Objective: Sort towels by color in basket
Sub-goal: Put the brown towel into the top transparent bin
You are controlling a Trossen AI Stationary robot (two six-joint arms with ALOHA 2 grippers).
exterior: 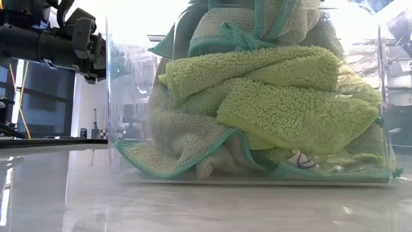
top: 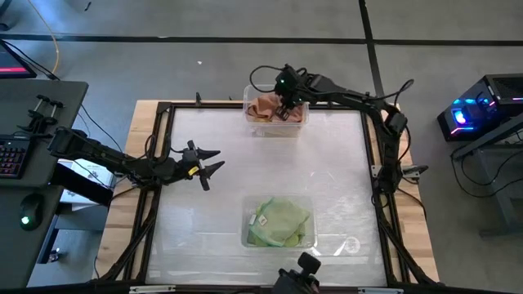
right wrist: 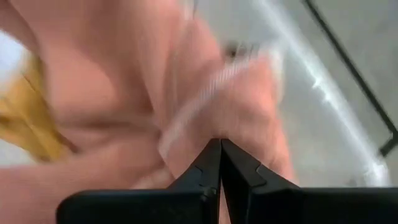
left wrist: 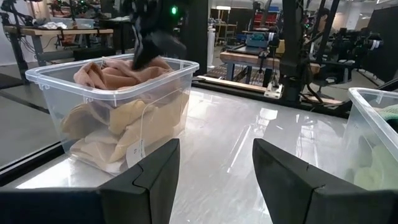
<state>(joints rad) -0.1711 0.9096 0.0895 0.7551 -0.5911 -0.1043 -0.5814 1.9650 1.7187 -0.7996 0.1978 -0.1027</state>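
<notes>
we are looking at a sort that is, by our judgement, nearly finished. the green towels are lying heaped in the near clear bin, and the low view is showing them piled high against its wall, teal-edged and with a small white tag near the bottom. the peach towels are sitting in the far clear bin, and the left wrist view is showing paler yellow-tan cloth packed beneath them in that same bin. no towel is lying loose on the table in the high view, so we are judging that little or nothing is left to move, unless the yellow ones are meant to be kept apart from the peach.

the right gripper is reaching down into the far bin with its fingers pressed together, tips against the peach cloth; we cannot tell whether any fabric is pinched between them. the left gripper is hovering over the bare table to the left of centre, fingers spread and carrying nothing.

the table top is glossy white, throwing reflections, framed by a dark rail on light wood. beyond it we are seeing a grey floor, workbenches, a keyboard and a computer case with blue lights.
</notes>
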